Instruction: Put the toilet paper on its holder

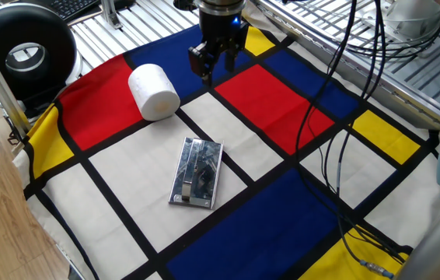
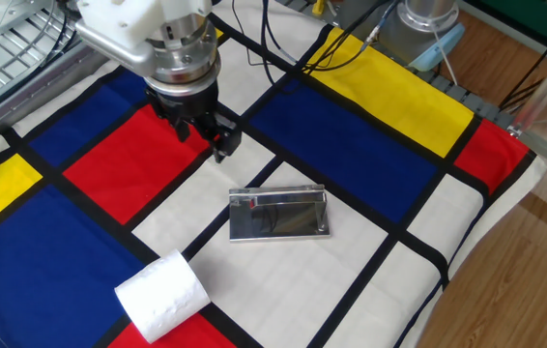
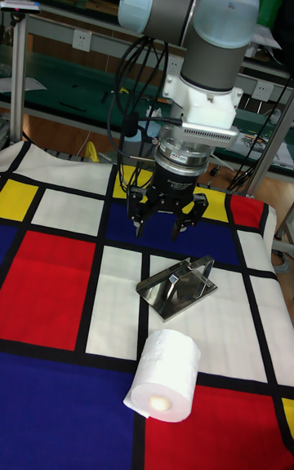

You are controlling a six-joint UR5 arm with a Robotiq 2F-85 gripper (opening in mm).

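Bright, even overhead light fills all three views, leaving only soft, short shadows. The chrome holder (image 1: 197,173) mirrors its surroundings with mild glare. Focus is sharp throughout, without visible edge distortion.
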